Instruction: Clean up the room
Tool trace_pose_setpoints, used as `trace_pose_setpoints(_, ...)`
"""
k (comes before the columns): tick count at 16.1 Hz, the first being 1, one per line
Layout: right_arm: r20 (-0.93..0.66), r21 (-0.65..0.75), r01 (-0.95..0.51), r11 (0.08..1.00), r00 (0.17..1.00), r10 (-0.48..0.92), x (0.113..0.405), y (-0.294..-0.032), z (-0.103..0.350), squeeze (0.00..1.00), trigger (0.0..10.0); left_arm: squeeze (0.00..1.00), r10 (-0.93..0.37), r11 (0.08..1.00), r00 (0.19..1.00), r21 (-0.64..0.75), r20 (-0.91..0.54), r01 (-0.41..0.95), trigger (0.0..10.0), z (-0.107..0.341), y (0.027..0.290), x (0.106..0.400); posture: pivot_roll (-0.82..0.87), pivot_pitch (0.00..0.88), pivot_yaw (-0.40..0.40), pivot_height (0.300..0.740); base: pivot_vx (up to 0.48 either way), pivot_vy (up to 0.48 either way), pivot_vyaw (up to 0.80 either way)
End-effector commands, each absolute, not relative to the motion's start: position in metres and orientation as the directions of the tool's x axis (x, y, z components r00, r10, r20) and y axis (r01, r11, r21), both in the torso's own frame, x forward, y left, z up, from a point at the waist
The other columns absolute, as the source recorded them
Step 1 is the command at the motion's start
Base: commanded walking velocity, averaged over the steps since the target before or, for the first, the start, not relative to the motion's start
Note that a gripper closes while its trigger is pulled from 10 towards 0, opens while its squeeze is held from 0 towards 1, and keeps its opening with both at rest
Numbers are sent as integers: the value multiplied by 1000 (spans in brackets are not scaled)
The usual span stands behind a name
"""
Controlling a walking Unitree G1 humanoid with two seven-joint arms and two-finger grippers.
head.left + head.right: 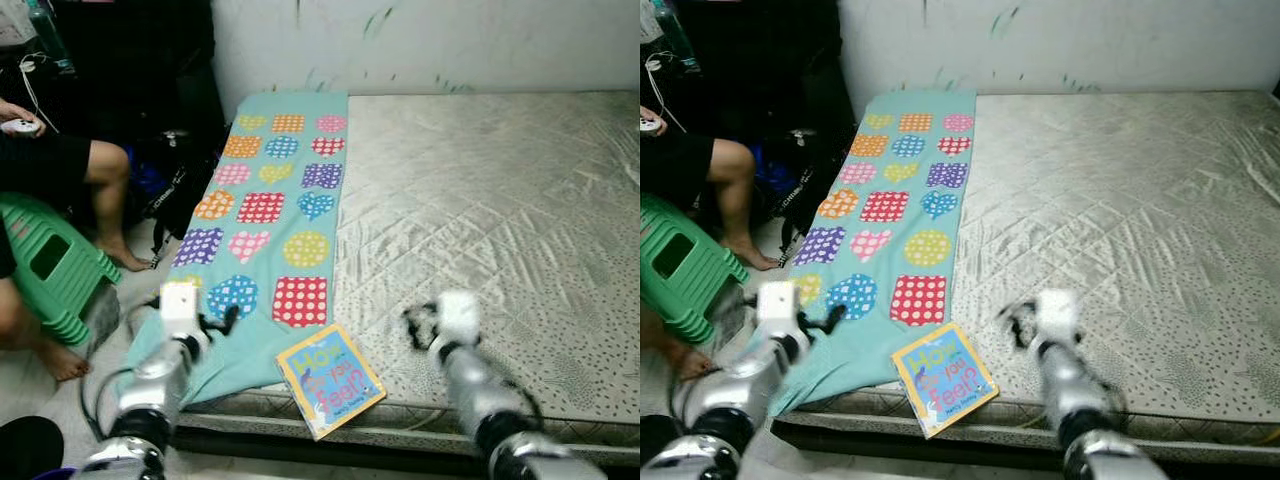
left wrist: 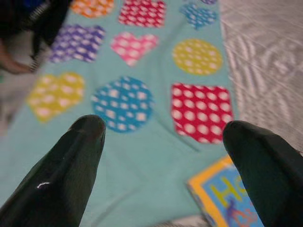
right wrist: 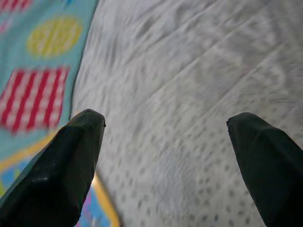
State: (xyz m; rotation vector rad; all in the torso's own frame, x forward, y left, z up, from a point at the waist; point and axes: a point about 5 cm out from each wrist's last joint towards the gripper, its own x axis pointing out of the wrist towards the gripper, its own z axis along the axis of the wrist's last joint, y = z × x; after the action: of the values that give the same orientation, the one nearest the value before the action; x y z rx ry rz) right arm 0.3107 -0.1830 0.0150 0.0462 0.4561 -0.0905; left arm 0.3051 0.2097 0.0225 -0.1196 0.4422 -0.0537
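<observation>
Left claw [image 2: 163,142] is spread wide w/ nothing in it, hovering over the near end of the teal blanket [image 1: 275,215] w/ dotted hearts & squares. The book [image 1: 329,380] lies just to its right, near the mattress [image 1: 480,200] edge, partly on the blanket. Right claw [image 3: 165,142] is also wide open & empty, over bare mattress just right of the book. Far left of both: a person's leg [image 1: 105,200] & a green stool [image 1: 50,265].
</observation>
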Motion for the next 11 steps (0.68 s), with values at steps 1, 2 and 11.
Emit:
trace_pose_setpoints(1,-410,66,104,992,910,-68,317,-176,22,0,10000,0,-68,994,906,-108,-418,25,10000,26,214,307,-120,0,105,740,0,0,0)
trace_pose_setpoints(2,-397,71,102,992,916,-65,320,-174,26,0,10000,0,-66,994,908,-109,-414,23,10000,28,213,309,-122,0,108,740,0,0,0)
trace_pose_setpoints(11,-329,53,163,985,934,-137,319,-197,32,0,10000,0,-112,984,915,-171,-387,48,10000,31,188,316,-172,0,88,740,0,0,-73)
